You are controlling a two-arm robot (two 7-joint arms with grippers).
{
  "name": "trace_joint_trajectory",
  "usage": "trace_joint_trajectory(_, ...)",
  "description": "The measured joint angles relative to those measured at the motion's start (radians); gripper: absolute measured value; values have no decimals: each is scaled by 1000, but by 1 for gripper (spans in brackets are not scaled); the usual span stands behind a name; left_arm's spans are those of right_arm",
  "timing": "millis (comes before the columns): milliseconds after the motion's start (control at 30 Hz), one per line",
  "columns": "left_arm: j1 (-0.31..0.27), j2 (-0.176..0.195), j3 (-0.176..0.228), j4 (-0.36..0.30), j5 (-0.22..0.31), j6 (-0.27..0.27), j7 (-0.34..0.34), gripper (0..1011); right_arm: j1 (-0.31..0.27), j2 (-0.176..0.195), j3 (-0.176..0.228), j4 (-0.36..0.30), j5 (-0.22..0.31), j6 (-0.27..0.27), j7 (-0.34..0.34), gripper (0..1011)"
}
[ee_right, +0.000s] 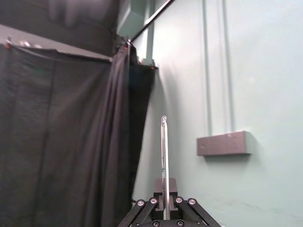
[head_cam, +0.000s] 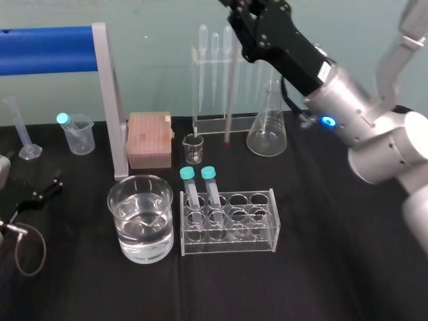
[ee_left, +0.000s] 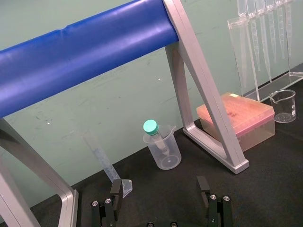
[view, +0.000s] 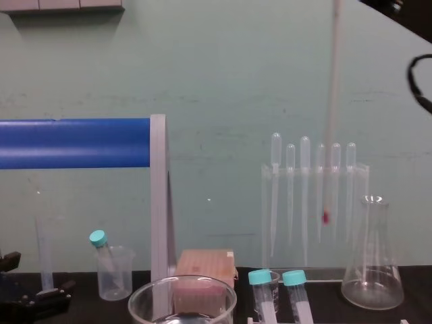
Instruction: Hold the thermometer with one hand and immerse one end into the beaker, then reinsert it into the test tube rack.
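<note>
My right gripper is shut on the thermometer, a long thin glass rod. It holds the rod upright high at the back of the table. In the chest view the thermometer hangs in front of the clear pipette stand, with its red tip level with the pipettes' lower ends. In the head view the thermometer drops from the right gripper. The wide beaker holds water at the front left. Right of it stands the clear test tube rack with two blue-capped tubes. My left gripper rests open at the far left.
A conical flask stands right of the pipette stand and a small glass beaker before it. A pink tip box, a grey frame with a blue bar, a plastic beaker and a measuring cylinder fill the back left.
</note>
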Motion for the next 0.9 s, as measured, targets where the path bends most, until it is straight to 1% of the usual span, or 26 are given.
trace_joint_trajectory(67, 0, 0, 0, 0, 0, 0, 0, 1008, -25, 23, 13, -23, -20, 4, -25, 55)
trace_joint_trajectory(133, 0, 0, 0, 0, 0, 0, 0, 1008, -48, 37, 25, -38, -33, 8, -44, 56)
trace_joint_trajectory(233, 0, 0, 0, 0, 0, 0, 0, 1008, -74, 47, 35, -43, -41, 13, -59, 55)
trace_joint_trajectory(367, 0, 0, 0, 0, 0, 0, 0, 1008, -95, 49, 43, -34, -40, 17, -62, 55)
trace_joint_trajectory(467, 0, 0, 0, 0, 0, 0, 0, 1008, -107, 49, 48, -14, -34, 26, -61, 56)
trace_joint_trajectory(900, 0, 0, 0, 0, 0, 0, 0, 1008, -117, 43, 54, 38, -29, 35, -42, 55)
